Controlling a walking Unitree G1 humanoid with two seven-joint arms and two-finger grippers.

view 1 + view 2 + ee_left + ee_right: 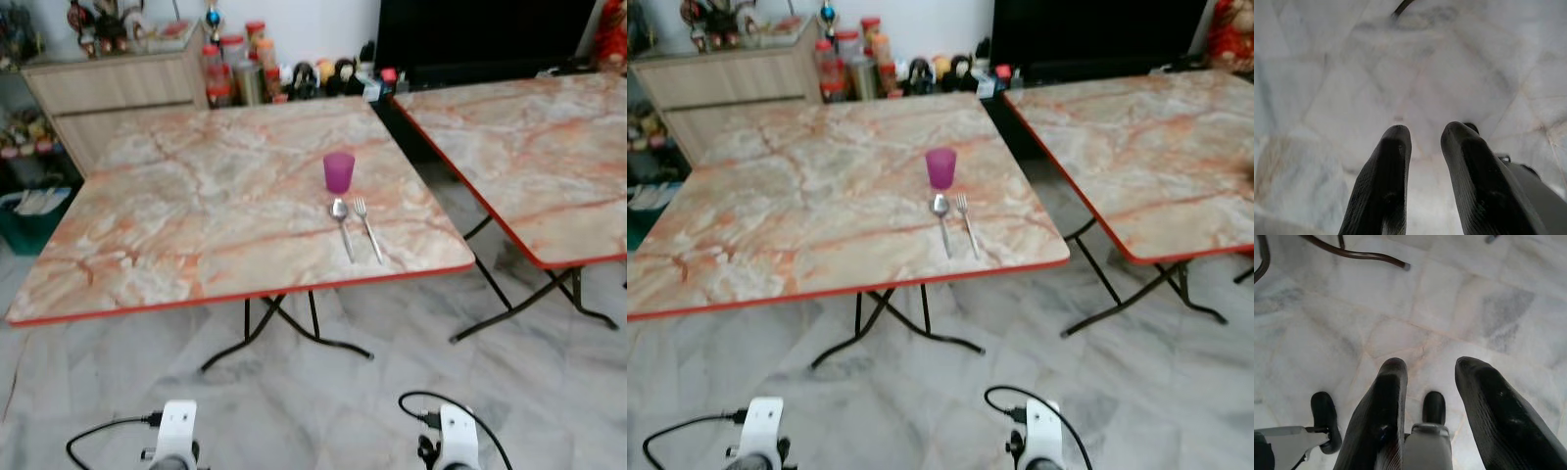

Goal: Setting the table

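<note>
Both the left gripper [1422,147] and right gripper [1432,382] hang spread and empty, low over the floor. Well ahead of them on the table [176,225], the purple cup [339,172] looks light and slick, best pinched across its sides. The spoon [342,226] and fork [366,228] lie flat, thin and stiff, awkward to lift except by their handles.

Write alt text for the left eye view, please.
A purple cup stands on a marble-patterned folding table, with a spoon and fork side by side just in front of it. A second table stands to the right.
</note>
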